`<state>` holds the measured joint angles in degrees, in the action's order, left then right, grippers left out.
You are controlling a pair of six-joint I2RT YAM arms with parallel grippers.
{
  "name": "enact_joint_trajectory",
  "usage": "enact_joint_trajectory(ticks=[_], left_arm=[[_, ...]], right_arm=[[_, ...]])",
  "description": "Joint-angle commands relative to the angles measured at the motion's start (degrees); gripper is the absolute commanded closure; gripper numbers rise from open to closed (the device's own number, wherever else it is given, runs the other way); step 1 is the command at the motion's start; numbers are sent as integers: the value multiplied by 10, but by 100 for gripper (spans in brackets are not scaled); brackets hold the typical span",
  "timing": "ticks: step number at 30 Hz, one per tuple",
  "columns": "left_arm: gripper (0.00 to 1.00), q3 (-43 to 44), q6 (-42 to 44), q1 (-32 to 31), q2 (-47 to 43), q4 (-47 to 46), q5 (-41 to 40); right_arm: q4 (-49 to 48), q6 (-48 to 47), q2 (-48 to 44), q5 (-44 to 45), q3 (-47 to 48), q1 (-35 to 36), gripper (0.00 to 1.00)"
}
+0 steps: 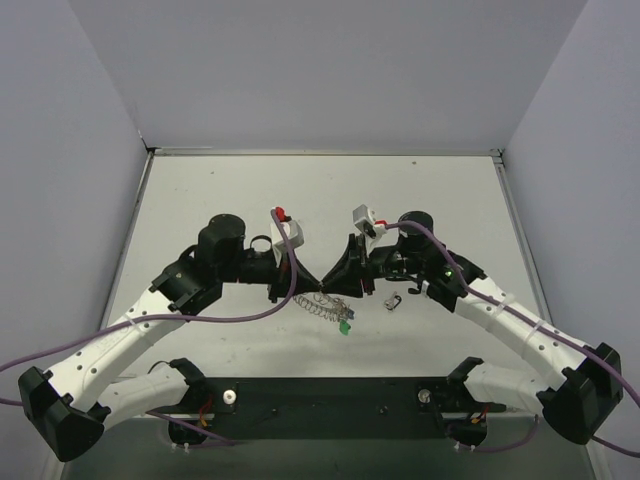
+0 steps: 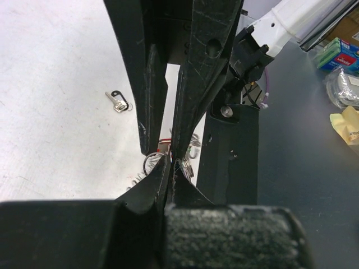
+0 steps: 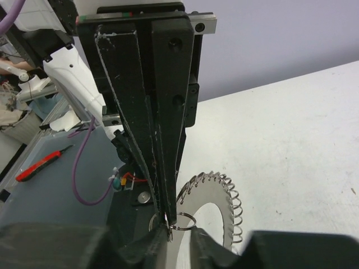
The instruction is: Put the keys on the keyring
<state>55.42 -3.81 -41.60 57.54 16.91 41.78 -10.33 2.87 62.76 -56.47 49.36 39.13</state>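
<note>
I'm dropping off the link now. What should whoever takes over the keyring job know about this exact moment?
Left gripper: shut, tips meeting the right's; what it pinches is hidden.
Right gripper: closing on a small split ring beside the coiled keyring, which trails from the tips.
Green key sits at the keyring's far end; I cannot tell whether it is threaded.
Black-headed key lies loose on the table, apart from both grippers.
Left to do: probably finish this threading, then fetch the black-headed key.

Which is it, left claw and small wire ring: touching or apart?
Touching. Right wrist view shows the left claw pinched shut on the small wire ring, which pokes out beside its tips.
</note>
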Motion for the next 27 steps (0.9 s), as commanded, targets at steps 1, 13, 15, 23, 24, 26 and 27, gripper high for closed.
enact_joint_trajectory(ticks=[1,13,15,23,24,26,27], left_arm=[[100,24,-5,-4,-15,-51,16],[42,73,67,-4,-12,90,-52],[35,80,79,-4,-16,112,-71],[34,142,152,-4,35,203,-72],[35,148,158,-4,49,220,-63],[37,166,171,-4,60,231,-58],[37,170,174,-3,67,236,-56]], right_arm=[[-35,2,14,0,34,6,89],[101,-84,4,48,82,5,100],[171,-105,15,50,113,6,100],[324,-172,47,89,187,27,100],[356,-188,52,95,196,32,100],[384,-198,66,110,219,45,100],[406,-208,69,112,224,49,100]])
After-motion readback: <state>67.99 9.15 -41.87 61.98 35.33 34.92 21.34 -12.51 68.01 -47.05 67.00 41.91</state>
